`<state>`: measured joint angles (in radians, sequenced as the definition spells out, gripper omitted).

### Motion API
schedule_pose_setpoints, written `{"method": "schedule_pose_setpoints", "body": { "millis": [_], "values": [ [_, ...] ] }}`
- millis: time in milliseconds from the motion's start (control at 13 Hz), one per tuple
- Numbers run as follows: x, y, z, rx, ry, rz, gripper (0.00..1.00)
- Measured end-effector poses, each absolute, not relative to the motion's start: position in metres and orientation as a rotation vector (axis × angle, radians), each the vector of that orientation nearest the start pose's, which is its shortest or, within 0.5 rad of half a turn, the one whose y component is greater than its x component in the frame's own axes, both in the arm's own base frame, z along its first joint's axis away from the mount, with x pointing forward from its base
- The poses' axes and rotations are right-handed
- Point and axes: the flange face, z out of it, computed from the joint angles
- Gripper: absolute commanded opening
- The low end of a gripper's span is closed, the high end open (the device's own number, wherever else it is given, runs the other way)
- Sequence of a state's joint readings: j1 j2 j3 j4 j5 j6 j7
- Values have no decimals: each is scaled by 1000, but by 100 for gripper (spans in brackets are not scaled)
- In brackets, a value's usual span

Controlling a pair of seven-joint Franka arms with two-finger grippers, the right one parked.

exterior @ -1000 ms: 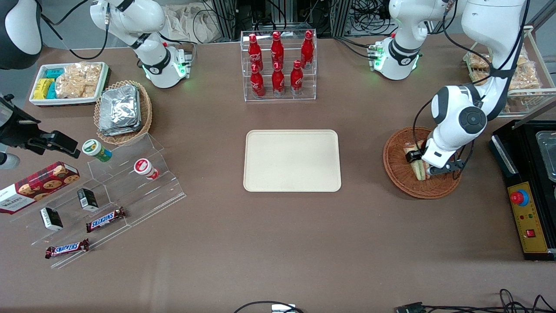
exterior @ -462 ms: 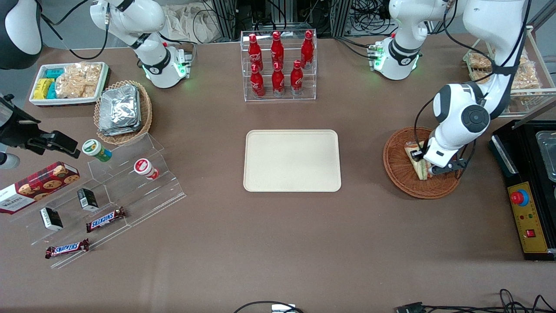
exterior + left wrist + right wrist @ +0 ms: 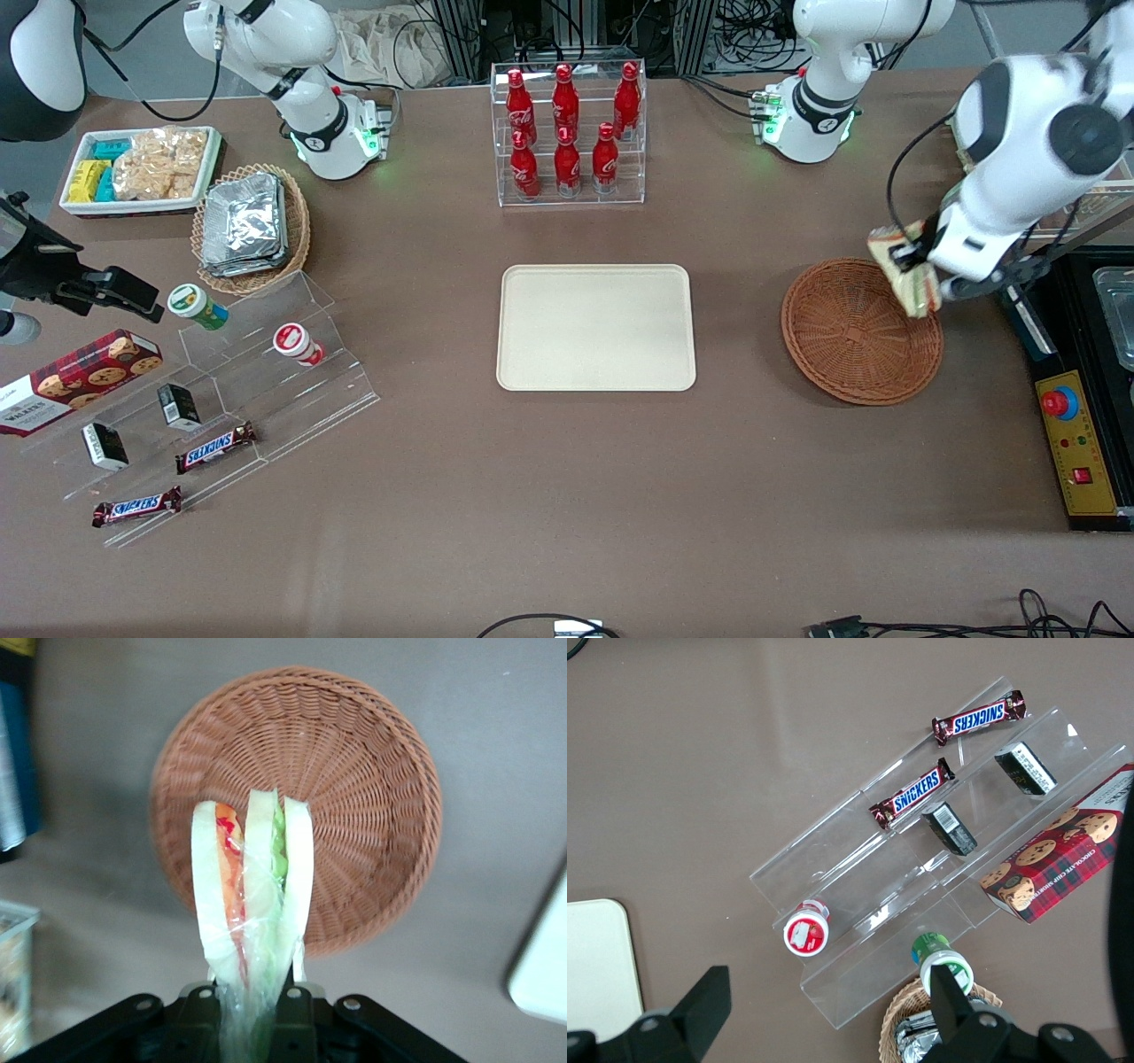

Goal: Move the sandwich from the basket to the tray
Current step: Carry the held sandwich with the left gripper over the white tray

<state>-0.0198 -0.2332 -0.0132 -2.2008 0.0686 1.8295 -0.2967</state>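
The sandwich (image 3: 909, 271), a wedge of white bread with green and pink-red filling, hangs in the air over the rim of the reddish-brown wicker basket (image 3: 850, 341). My gripper (image 3: 916, 264) is shut on it, well above the table. In the left wrist view the sandwich (image 3: 253, 890) points away from the gripper (image 3: 252, 994), its clear wrap pinched between the fingers. The basket (image 3: 363, 780) below it holds nothing. The cream-beige tray (image 3: 595, 328) lies flat at the table's middle, beside the basket toward the parked arm's end; one corner of the tray (image 3: 542, 967) shows in the wrist view.
A clear rack of red bottles (image 3: 567, 133) stands farther from the camera than the tray. A black box with a red button (image 3: 1067, 408) sits at the working arm's end, beside the basket. A wire rack of snack packets (image 3: 1063, 151) is above it. Acrylic steps with snacks (image 3: 221, 399) lie toward the parked arm's end.
The gripper has risen out of the basket with the sandwich in it and drifted toward the working arm's end. The basket now holds nothing.
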Motion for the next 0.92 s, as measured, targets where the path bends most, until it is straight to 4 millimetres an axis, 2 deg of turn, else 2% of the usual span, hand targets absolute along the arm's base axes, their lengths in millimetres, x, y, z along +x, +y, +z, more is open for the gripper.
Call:
{"method": "schedule_pose_setpoints", "body": {
  "millis": [231, 308, 385, 538, 692, 769, 923],
  "values": [
    [464, -14, 571, -3022, -380, 187, 0],
    [463, -17, 595, -3028, -376, 178, 0],
    [463, -20, 610, -3033, -371, 169, 0],
    [465, -25, 618, -3036, -358, 162, 0],
    [468, -39, 613, -3035, -325, 181, 0],
    [468, -53, 610, -3036, -302, 186, 0],
    [466, -101, 609, -3023, -249, 176, 0]
  ]
}}
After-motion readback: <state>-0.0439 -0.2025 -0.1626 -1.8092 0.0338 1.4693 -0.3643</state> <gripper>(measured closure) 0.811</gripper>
